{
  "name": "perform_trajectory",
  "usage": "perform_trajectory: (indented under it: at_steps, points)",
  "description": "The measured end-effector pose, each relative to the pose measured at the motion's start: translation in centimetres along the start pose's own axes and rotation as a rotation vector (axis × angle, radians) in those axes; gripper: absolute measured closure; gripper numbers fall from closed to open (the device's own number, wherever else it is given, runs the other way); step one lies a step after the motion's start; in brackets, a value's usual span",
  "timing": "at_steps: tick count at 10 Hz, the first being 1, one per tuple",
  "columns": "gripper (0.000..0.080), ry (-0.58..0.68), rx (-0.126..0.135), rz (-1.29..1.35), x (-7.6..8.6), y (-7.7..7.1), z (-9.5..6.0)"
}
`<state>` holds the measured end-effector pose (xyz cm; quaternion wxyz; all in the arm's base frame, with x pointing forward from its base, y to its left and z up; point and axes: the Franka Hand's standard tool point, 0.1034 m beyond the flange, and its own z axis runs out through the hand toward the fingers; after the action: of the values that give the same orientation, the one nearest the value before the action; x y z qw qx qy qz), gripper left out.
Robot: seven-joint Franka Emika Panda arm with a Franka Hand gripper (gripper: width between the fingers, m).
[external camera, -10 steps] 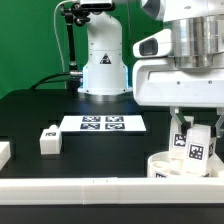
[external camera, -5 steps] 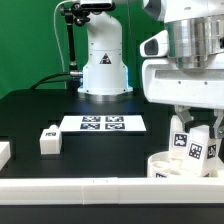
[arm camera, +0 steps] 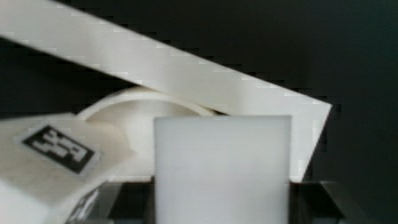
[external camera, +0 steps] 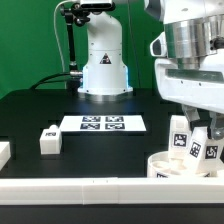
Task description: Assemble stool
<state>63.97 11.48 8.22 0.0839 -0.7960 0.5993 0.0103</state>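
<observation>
Clamping a white leg (arm camera: 222, 165) in a partly closed grip, the end effector (external camera: 203, 128) hovers over the seat (external camera: 163, 165) at the exterior view's lower right; a spare leg (external camera: 48, 139) at left on the tabletop (external camera: 30, 110) awaits fitting.

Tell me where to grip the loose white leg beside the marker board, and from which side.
Probably from above: pinch the loose leg across two opposite flat sides. It is a small block lying on the table, tag up, apart from everything else.
</observation>
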Motion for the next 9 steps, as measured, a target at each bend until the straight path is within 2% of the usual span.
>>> perform_trajectory:
  at_steps: [2,4,5,9]
  points:
    - [0.0459,-0.011,0.004,0.088,-0.16,-0.04,0.03]
    - [0.0459,-0.039,0.033,0.303,-0.36,-0.28,0.06]
    - [0.0459,-0.052,0.06,0.474,-0.76,-0.55,0.12]
    - [0.0459,-0.089,0.064,0.676,-1.08,-0.61,0.23]
